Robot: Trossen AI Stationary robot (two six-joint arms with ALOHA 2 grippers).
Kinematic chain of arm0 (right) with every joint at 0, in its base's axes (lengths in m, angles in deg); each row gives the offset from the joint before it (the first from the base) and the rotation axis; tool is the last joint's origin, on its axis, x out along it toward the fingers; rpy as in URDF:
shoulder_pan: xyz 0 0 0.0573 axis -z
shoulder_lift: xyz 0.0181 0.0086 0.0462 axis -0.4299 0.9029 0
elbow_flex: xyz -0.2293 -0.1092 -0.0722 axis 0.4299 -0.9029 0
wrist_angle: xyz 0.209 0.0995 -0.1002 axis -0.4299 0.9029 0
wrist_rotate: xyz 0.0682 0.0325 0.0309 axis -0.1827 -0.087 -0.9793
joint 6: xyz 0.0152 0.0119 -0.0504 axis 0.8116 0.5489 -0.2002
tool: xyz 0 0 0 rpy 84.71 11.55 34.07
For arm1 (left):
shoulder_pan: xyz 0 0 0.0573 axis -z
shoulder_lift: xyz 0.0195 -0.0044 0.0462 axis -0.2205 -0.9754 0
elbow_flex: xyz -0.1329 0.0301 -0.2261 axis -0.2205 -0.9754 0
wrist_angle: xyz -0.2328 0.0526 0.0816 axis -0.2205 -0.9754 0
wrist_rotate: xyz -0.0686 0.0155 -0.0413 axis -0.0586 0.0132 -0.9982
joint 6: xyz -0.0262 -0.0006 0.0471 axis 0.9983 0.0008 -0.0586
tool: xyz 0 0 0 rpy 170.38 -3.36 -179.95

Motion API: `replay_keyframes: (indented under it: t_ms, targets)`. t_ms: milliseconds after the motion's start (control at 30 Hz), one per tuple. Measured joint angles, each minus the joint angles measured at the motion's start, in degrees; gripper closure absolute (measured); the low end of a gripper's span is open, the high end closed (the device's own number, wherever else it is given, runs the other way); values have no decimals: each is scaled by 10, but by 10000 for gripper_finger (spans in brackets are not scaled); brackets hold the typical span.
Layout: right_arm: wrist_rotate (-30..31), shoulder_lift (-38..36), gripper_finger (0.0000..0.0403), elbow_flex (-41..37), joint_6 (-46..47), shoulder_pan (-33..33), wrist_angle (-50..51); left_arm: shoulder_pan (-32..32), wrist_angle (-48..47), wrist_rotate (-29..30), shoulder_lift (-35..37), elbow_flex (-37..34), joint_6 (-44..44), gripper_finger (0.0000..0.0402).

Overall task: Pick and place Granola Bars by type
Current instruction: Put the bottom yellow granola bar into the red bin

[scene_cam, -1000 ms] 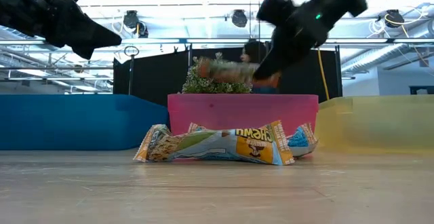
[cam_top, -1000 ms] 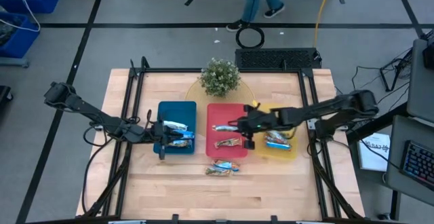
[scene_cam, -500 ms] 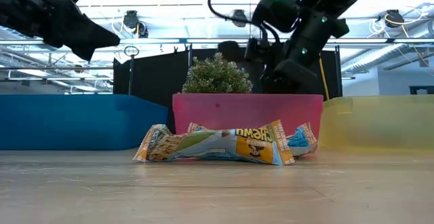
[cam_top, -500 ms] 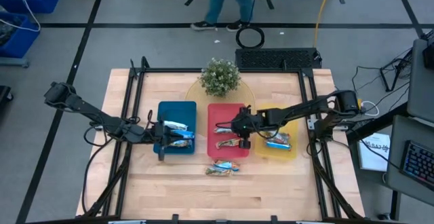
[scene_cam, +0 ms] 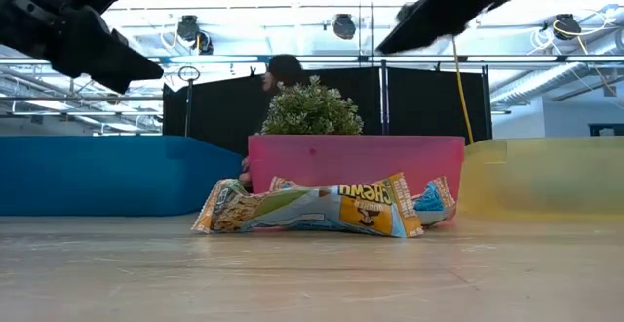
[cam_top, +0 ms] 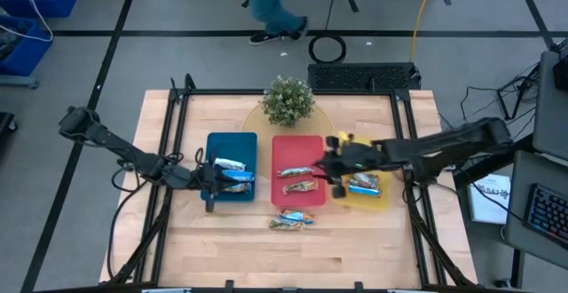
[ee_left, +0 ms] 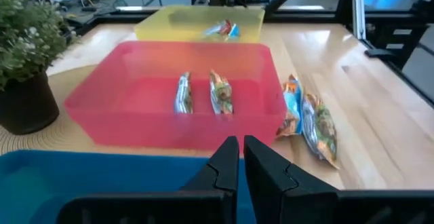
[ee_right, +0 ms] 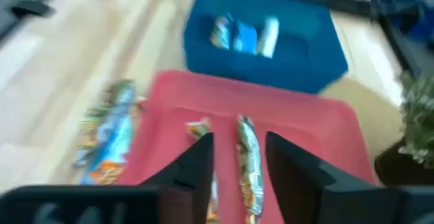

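Sorting scene viewed from above, with three trays in a row on the table (cam_top: 355,249): a blue tray (cam_top: 219,144), a red tray (cam_top: 298,147) and a yellow tray (cam_top: 383,201). The Granola Bars are distributed as follows: three in the blue tray (cam_top: 229,175), two lying side by side in the red tray (cam_top: 298,178), at least one blue-wrapped bar in the yellow tray (cam_top: 363,184), and a loose pair on the bare table (cam_top: 291,221) just in front of the red tray. The right gripper (cam_top: 330,170) hangs over the boundary between red and yellow trays, its fingers spread and holding nothing; the right wrist view shows the two red-tray bars beyond them. The left gripper (cam_top: 207,183) waits at the near edge of the blue tray with fingers pressed together, empty. A potted plant (cam_top: 287,100) stands behind the trays. Handling note: the bars appear light, with thin crinkled foil wrappers that are likely slippery and yielding; the contents may crumble under hard pressure. A grasp across the narrow width at mid-length seems most secure, since the flat sealed ends would probably fold or slip.
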Motion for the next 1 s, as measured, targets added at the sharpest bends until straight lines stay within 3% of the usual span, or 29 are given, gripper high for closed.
replay_keyframes:
  t_ms: [200, 400, 633, 867, 1000]
  targets:
    - [11, -169, 390, -124, -2, -47, -52, 19, 9, 4, -1, 0, 13, 371]
    - [39, -286, 398, -302, 21, -59, -252, 45, 32, 4, -66, 0, 20, 371]
    - [92, -337, 402, -422, 13, -60, -357, 67, 68, 18, -171, 27, 27, 371]
    - [117, -352, 402, -437, 3, -56, -364, 81, 47, 34, -312, 171, 27, 371]
    - [116, -354, 402, -437, 3, -55, -368, 80, -74, 67, -403, 294, 37, 367]
